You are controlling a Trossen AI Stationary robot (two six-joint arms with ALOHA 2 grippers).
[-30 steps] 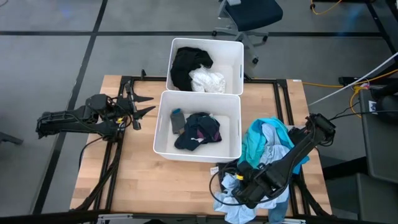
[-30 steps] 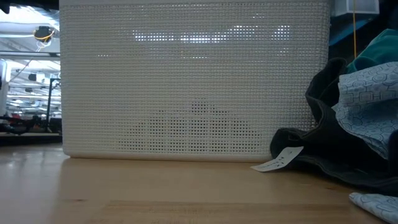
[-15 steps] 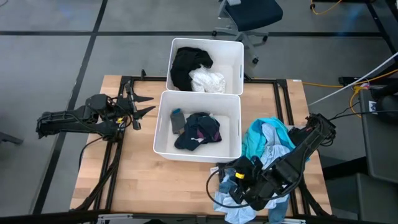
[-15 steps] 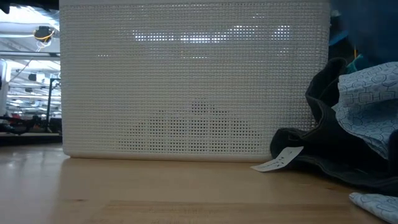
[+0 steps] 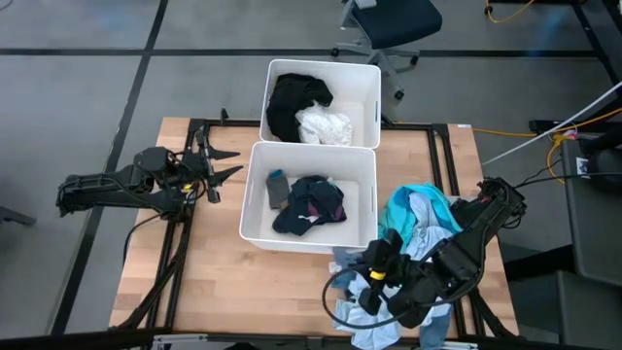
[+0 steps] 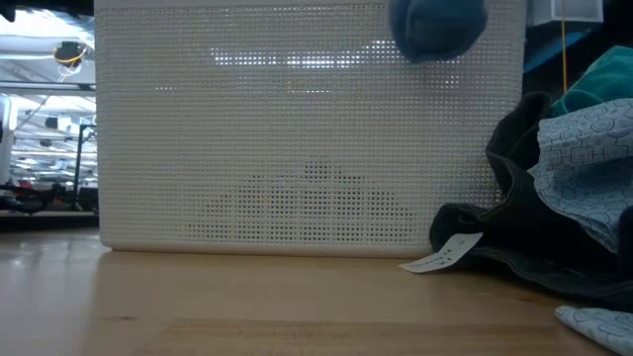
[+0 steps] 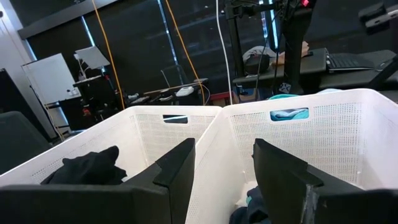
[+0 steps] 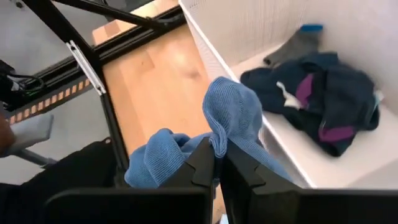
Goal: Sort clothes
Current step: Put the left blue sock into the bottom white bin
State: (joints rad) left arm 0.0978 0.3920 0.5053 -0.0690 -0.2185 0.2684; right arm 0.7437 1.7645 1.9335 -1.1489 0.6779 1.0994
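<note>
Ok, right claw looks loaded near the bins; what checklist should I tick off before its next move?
1. Right claw shut on blue knitted fabric item: ok.
2. Item lifted off the mixed clothes pile: ok.
3. Item fully over near white perforated plastic bin: not ok, at its edge.
4. Bin has room beside dark navy garment: ok.
5. Left claw open, parked left of the bins: ok.
6. Trailing fabric snagged: cannot tell.

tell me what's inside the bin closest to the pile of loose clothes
The near bin holds a grey sock and a bundle of navy garments showing purple and white patches. Anything beneath that bundle is covered.
</note>
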